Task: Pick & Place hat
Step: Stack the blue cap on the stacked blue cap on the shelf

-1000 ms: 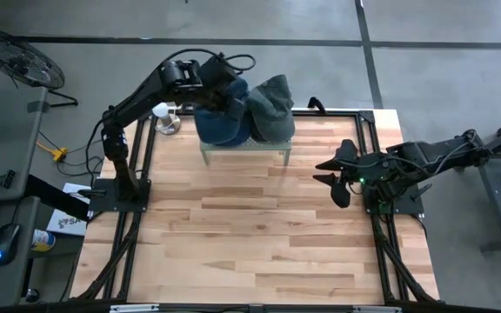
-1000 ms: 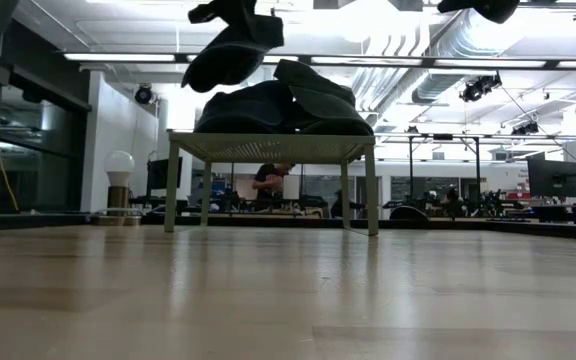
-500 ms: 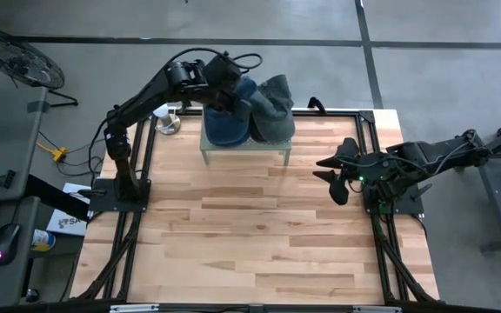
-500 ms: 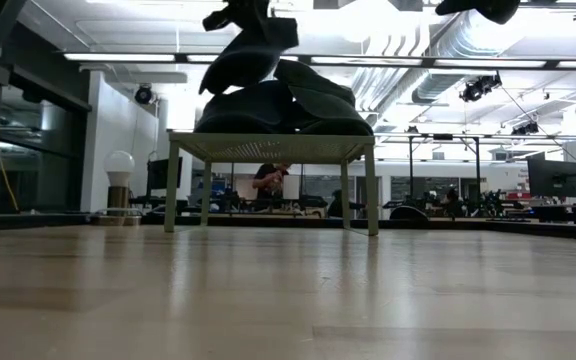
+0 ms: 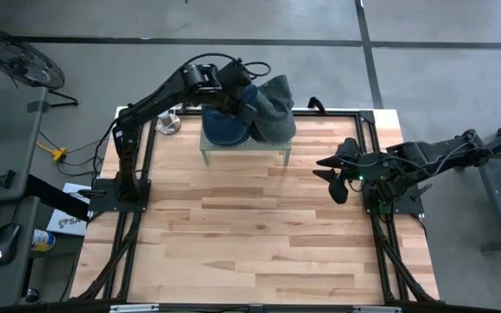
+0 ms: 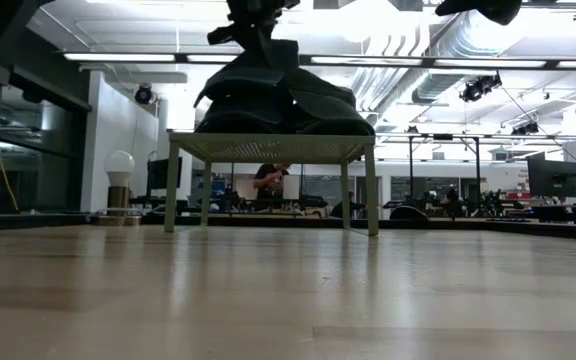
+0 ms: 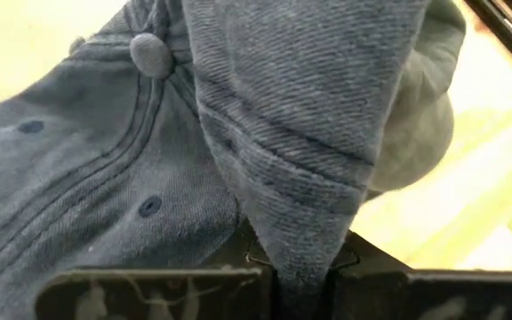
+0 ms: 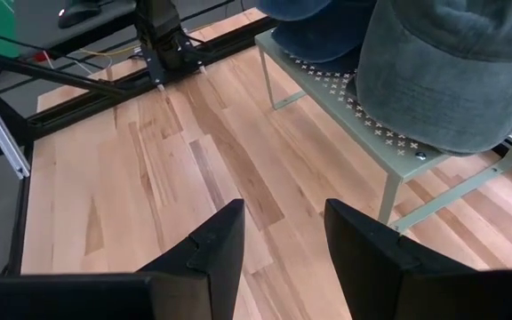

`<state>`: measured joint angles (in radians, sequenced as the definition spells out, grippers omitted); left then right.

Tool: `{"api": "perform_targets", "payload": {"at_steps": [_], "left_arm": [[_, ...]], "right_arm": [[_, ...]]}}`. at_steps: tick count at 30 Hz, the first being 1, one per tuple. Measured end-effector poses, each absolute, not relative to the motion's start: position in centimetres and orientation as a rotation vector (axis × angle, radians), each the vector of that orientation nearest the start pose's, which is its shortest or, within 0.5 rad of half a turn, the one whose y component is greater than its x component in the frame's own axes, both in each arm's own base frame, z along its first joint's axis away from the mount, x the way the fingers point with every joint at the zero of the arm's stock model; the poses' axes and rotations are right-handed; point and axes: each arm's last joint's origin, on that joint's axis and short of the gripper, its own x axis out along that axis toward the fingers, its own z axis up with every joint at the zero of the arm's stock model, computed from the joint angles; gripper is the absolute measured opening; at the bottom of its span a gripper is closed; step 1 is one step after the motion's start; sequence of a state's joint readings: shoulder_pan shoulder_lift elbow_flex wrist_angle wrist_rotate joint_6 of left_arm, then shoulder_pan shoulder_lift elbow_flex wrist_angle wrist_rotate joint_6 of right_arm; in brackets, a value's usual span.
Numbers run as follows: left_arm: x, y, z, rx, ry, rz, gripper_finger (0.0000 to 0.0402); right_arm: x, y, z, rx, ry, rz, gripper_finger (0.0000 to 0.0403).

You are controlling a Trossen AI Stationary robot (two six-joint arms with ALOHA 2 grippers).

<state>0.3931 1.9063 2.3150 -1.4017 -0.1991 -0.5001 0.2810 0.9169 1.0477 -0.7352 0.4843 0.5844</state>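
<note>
High view: left end effector (image 5: 230,92) clamps dark blue denim cap (image 5: 225,127) onto the green rack (image 5: 268,145); release remains. Right end effector (image 5: 338,176) idles, spread.

The left arm reaches from the table's left edge toward its far edge, and the left gripper (image 5: 231,94) has its fingers pinched together on cloth. The right arm is folded high by the right edge, the right gripper (image 5: 336,178) with fingers parted.

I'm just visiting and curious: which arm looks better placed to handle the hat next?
The left. Its gripper is shut on the blue hat's fabric over the small stand, while the right gripper waits open, off to the side.
</note>
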Motion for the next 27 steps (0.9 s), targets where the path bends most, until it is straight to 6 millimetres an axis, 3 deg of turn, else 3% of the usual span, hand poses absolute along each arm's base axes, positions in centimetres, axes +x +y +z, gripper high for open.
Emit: {"api": "perform_targets", "payload": {"at_steps": [18,21,27], "left_arm": [[34.7,15.5,40.3,-0.520,0.889,0.874,0.0022],[34.7,15.5,40.3,-0.526,0.888,0.876,0.0045],[34.7,15.4,40.3,-0.540,0.898,0.849,0.0134]], "right_arm": [[16.8,3.4,35.1,0.379,0.470,-0.377,0.0149],[16.8,3.4,35.1,0.383,0.473,-0.368,0.0149],[16.8,3.5,35.1,0.388,0.477,-0.360,0.0149]]}}
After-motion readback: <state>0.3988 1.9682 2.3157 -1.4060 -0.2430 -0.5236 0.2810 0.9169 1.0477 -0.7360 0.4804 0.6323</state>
